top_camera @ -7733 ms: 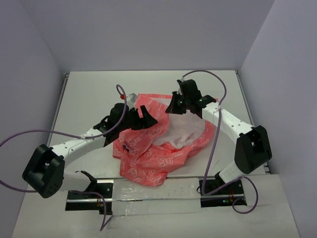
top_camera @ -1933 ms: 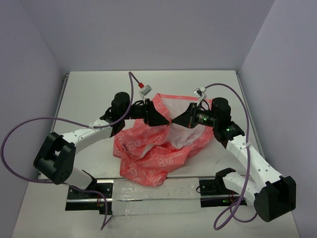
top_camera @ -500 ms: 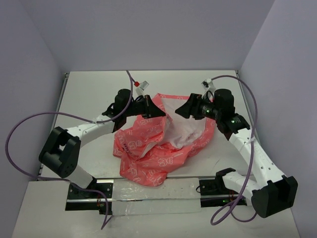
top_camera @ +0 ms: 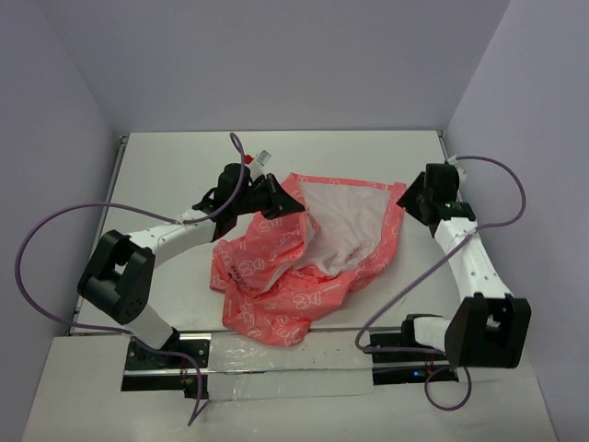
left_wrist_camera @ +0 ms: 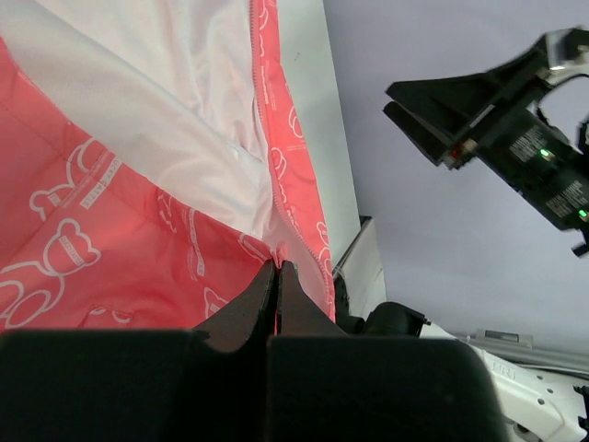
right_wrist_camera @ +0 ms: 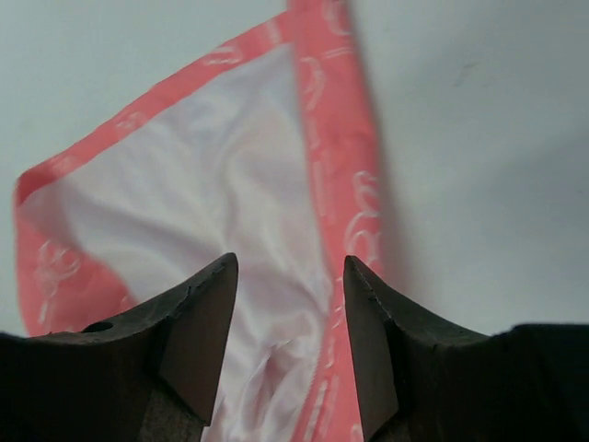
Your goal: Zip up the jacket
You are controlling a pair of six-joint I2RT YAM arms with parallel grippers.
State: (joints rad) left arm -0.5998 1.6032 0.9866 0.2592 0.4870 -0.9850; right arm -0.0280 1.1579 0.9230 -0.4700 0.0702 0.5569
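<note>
Two grippers | left gripper (left_wrist_camera: 277, 273) clamped on jacket (top_camera: 313, 262) front edge beside zip (left_wrist_camera: 261, 110) | right gripper (right_wrist_camera: 290, 267) spread, empty, over its right border | jacket lies open on table (top_camera: 175, 166), lining up | judged soft, light, slippery: pinch the zip edge

Coral-pink jacket (top_camera: 276, 276) on white table (top_camera: 350, 152)

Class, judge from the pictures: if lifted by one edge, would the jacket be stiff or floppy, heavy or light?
Probably floppy: the jacket lies crumpled in soft folds. Likely light: a thin edge pinched in the left gripper seems enough to hold it. Its glossy white lining may slip.
</note>
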